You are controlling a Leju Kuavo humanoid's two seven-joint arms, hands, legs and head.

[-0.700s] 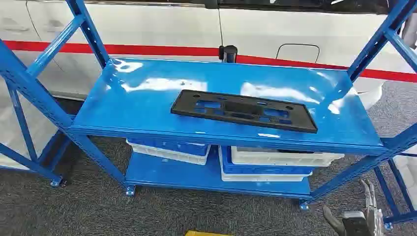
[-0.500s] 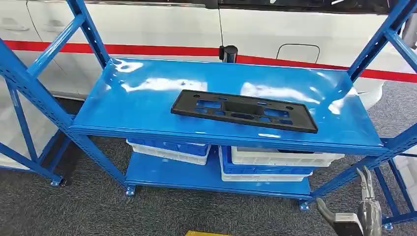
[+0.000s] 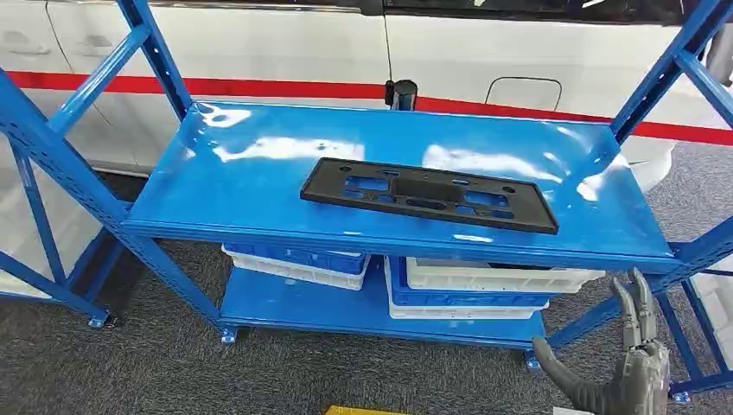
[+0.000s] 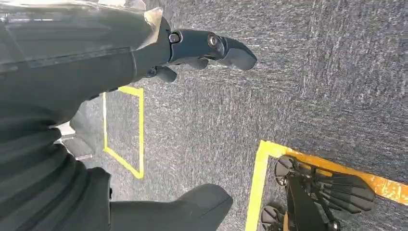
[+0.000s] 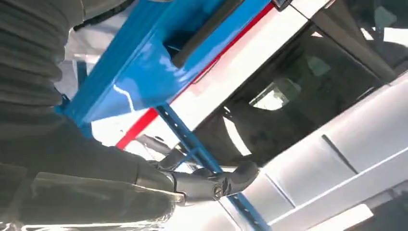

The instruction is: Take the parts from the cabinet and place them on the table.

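From my seat the left hand point(image 4: 192, 48) hangs over grey, coarse-woven carpet point(image 4: 312, 82) crossed by yellow tape lines point(image 4: 257, 183); its dark fingers are loosely spread and hold nothing.

In the head view I see a blue steel rack point(image 3: 69, 164) with perforated uprights and diagonal braces. Its glossy upper shelf point(image 3: 242, 181) throws back white glare. On that shelf, a little right of centre, lies the part point(image 3: 428, 194): a flat, long, matte black plastic plate with rectangular cut-outs and small round holes, lying flat with its long side roughly along the shelf's front edge. Nothing touches it.

Below, on the lower shelf point(image 3: 285, 307), sit shallow plastic trays stacked in blue and white: one stack point(image 3: 298, 264) at the left, another point(image 3: 484, 290) at the right. Behind the rack runs a smooth white panel with a red stripe point(image 3: 259, 86).

At the far right, the right hand point(image 3: 635, 363) is raised below the front edge of the upper shelf, well apart from the part, thumb out and fingers extended upward, gripping nothing. Its wrist camera shows a dark fingertip point(image 5: 240, 175) in front of a blue upright.
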